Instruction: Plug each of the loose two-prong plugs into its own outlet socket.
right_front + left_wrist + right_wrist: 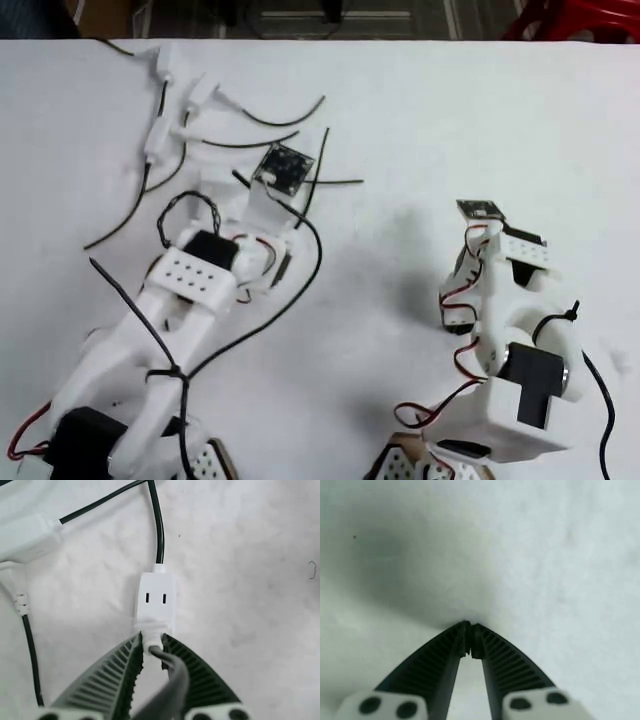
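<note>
My left gripper (151,649) is shut on a small white two-prong plug (151,641), whose dark cable runs back between the fingers. The plug butts against the near end of a white outlet socket (156,596) that lies flat with two slots facing up and a black cable (159,535) leaving its far end. I cannot tell whether the prongs are inside anything. My right gripper (470,641) is shut on nothing, tips just above the bare white table (545,555). In the high view the left arm (195,270) stretches toward the cable cluster, and the right arm (510,330) stands apart at the right.
More white plug and socket bodies (158,140) (200,95) with loose black cables (285,118) lie at the table's far left. Another white body (25,537) lies close beside the held plug. Wide bare table (480,110) spreads across the middle and right.
</note>
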Robot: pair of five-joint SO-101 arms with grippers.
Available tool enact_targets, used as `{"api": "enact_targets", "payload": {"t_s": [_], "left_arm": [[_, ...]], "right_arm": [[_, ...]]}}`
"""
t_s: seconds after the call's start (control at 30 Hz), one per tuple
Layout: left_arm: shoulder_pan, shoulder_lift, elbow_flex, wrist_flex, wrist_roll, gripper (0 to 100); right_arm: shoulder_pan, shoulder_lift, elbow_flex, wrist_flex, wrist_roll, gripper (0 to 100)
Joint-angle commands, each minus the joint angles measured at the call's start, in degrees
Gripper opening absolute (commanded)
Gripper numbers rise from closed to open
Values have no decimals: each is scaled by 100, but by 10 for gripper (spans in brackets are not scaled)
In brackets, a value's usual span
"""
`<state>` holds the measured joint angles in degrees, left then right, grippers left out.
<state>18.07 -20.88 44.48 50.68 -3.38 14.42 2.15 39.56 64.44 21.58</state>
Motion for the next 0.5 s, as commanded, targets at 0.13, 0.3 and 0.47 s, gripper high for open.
{"api": "enact_targets", "payload": {"t_s": [0.13, 0.3, 0.47], "left_arm": [[127, 453, 0, -229, -53, 23], [593, 453, 9, -246, -44, 23], [602, 497, 9, -299, 105, 23]], "right_arm": [[4, -4, 18, -145, 0, 19], [4, -4, 18, -145, 0, 19], [4, -4, 18, -145, 0, 19]]}}
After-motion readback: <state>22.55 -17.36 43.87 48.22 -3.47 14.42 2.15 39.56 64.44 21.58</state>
